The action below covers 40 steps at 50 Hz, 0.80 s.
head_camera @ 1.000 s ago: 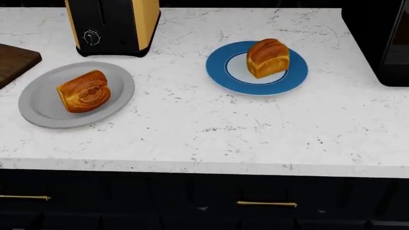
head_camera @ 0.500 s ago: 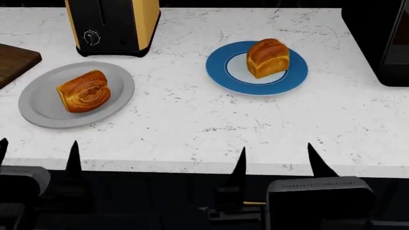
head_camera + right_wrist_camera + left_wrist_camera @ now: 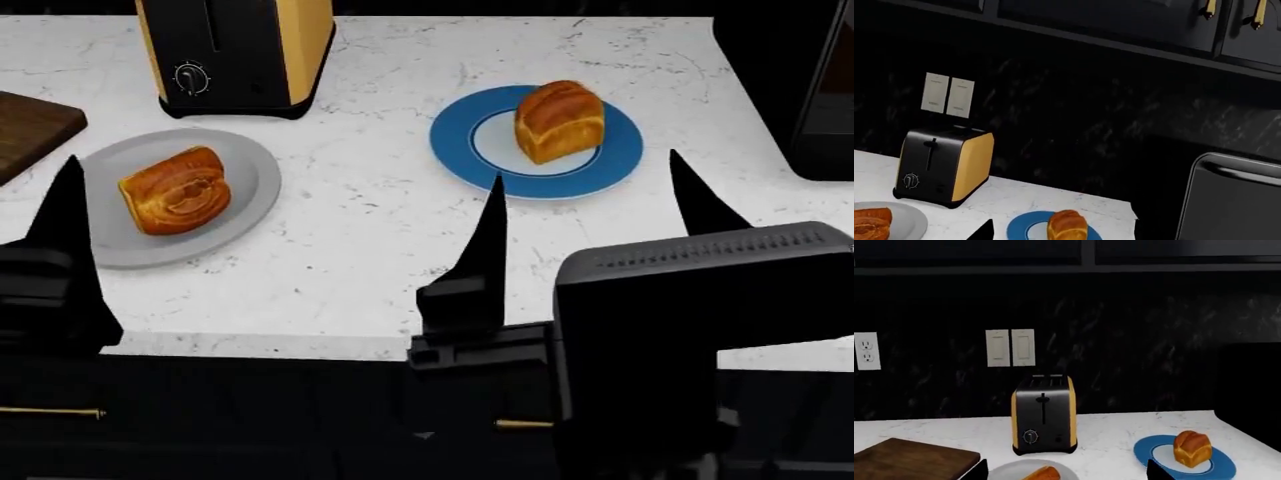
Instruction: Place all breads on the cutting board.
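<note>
Both pincers spread open, holding nothing: right pincer (image 3: pixel 587 205), left pincer (image 3: pixel 27 230). One bread (image 3: pixel 175 190) lay on grey plate (image 3: pixel 80 240), other bread (image 3: pixel 558 121) on blue plate (image 3: pixel 461 150). Board (image 3: pixel 30 128) bare at surface's (image 3: pixel 374 240) left edge.

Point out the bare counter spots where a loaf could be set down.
Bare marble lies between the grey plate and the blue-rimmed plate, and along the front edge. The back left is crowded by the toaster and the cutting board.
</note>
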Available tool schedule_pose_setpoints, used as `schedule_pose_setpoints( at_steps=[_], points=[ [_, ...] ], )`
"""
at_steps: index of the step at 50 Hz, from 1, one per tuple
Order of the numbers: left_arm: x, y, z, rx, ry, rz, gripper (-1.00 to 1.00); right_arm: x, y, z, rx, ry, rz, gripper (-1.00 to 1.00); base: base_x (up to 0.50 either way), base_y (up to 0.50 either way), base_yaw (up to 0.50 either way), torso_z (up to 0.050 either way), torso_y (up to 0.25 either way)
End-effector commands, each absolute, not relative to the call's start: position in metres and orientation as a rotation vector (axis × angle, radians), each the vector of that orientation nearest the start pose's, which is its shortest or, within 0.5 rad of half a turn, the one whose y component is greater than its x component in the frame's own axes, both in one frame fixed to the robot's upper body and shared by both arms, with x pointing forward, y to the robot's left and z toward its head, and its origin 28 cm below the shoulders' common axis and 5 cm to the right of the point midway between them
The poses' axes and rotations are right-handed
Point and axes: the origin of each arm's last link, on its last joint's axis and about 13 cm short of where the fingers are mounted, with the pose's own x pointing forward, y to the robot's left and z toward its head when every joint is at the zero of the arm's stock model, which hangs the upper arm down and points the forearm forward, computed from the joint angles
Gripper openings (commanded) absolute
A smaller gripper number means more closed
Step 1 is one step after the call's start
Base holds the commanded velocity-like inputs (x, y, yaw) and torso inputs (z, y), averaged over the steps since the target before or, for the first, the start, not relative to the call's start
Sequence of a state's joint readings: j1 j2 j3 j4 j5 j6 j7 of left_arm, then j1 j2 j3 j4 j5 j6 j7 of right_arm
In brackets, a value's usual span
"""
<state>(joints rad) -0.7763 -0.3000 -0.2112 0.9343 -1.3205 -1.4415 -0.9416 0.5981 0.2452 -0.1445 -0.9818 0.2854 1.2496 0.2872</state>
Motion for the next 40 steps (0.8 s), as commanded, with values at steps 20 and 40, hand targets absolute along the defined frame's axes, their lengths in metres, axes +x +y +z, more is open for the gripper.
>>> schedule_pose_setpoints(
  at_steps=[20,40],
  points=[
    [0.1608,0.2149,0.2799,0.061,-0.319,-0.022,1.0,0.1937,-0.0908,0.2471,-0.237,-0.352,0.03,1.0,0.0,0.05,0.0,0.0,0.0],
    [0.1625,0.212,0.278,0.057,-0.311,-0.04,1.0,0.195,-0.0943,0.2464,-0.193,-0.372,0.015,1.0,0.06,0.28,0.0,0.0,0.0]
  ],
)
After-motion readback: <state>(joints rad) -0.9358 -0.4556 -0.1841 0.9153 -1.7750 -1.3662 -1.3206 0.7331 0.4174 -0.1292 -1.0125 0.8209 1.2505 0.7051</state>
